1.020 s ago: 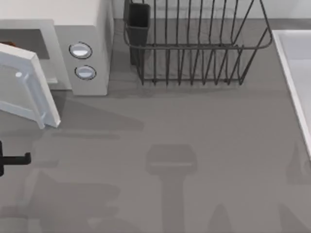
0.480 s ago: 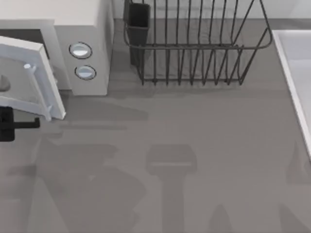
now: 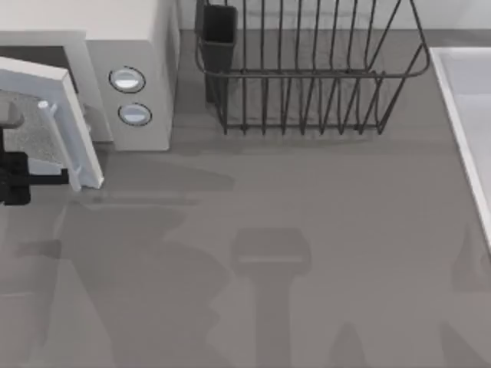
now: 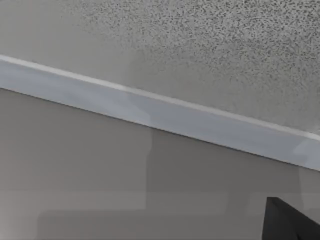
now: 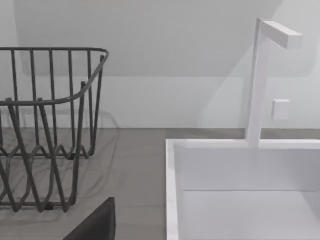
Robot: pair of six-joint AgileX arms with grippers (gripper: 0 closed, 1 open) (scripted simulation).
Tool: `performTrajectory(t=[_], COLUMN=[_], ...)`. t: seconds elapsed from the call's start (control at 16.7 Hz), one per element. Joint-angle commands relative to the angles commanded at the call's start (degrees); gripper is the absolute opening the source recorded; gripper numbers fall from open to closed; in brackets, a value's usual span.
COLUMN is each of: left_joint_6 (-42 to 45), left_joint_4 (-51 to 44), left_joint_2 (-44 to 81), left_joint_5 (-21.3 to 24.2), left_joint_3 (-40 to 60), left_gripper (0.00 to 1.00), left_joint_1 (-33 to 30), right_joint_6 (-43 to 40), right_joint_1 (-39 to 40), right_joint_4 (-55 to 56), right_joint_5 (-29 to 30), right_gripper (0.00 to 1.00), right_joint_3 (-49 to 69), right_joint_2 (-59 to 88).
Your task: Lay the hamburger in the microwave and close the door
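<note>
The white-cream microwave (image 3: 130, 31) stands at the back left, its two round knobs (image 3: 127, 79) facing forward. Its door (image 3: 77, 130) hangs partly open, the speckled grey window (image 3: 31, 134) turned toward the table's left front. My left gripper (image 3: 34, 181) sits at the left edge, a dark finger (image 3: 50, 180) reaching to the door's lower free corner. In the left wrist view the speckled window (image 4: 210, 45) and the door's pale lower edge are very close. The hamburger is hidden. A dark part of my right gripper (image 5: 95, 225) shows near the sink.
A dark wire dish rack (image 3: 307, 77) with a dark cup holder (image 3: 219, 31) stands at the back middle. A white sink (image 3: 468, 115) with a white faucet (image 5: 260, 80) takes the right side. Arm shadows lie across the grey tabletop (image 3: 322, 215).
The door has swung further toward the microwave. My left gripper has moved back from the table's front left up to the door's free edge.
</note>
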Motion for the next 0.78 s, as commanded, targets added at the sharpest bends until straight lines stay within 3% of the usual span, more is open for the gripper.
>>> performTrajectory(t=[0.18,0.54,0.78], left_joint_6=[-0.10,-0.53,-0.69], left_joint_4=[-0.19,-1.51,-1.91], left_joint_2=[2.26,16.82,20.95], left_joint_5=[-0.09,-0.41,-0.60], left_joint_3=[2.28,18.52,22.89], left_gripper=[0.00,0.00,0.00], left_joint_1=[-0.09,-0.98,-1.24], right_joint_6=[0.00,0.00,0.00], right_joint_1=[0.00,0.00,0.00], right_joint_4=[0.00,0.00,0.00], right_joint_5=[0.00,0.00,0.00], right_gripper=[1.00,1.00,1.00], right_joint_3=[0.00,0.00,0.00], right_joint_2=[0.00,0.00,0.00])
